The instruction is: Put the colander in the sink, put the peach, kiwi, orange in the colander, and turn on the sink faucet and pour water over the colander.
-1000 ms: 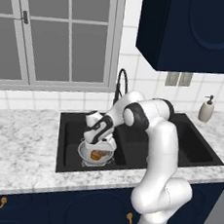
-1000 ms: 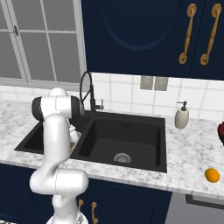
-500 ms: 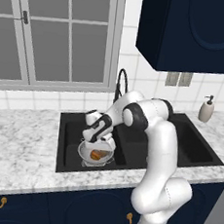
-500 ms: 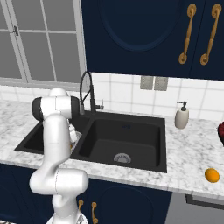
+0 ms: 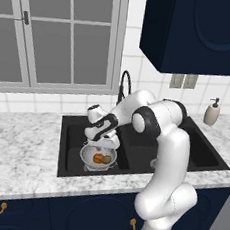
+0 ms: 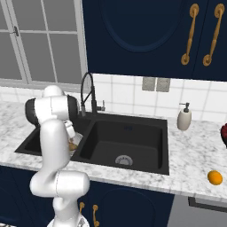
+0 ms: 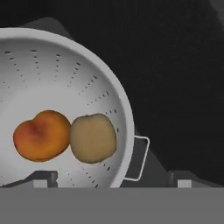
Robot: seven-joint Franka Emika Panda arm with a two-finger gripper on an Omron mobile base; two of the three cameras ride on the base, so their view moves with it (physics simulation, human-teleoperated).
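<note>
The silver colander (image 7: pixel 52 83) sits in the left basin of the black sink (image 5: pixel 75 128). Inside it lie the peach (image 7: pixel 41 134) and the brown kiwi (image 7: pixel 93 138), touching side by side. My gripper (image 7: pixel 113 180) hangs open just above the colander's rim, its fingertips (image 7: pixel 43 177) wide apart and holding nothing. From the left base view the gripper (image 5: pixel 104 140) is right over the colander (image 5: pixel 87 154). The orange (image 6: pixel 215 177) rests on the counter far to the right. The black sink faucet (image 6: pixel 88 91) stands behind the divider. Water is out of view.
A beige soap pump bottle (image 6: pixel 183 119) stands on the marbled counter (image 6: pixel 190 150) behind the right basin (image 6: pixel 128 137), which has a silver drain (image 6: pixel 123 160). A dark red thing (image 6: pixel 224 133) shows at the right edge. A window and tiled wall are behind the sink.
The fingers have spread wider above the colander. The arm has lifted the gripper, and the fruit in the colander stays put.
</note>
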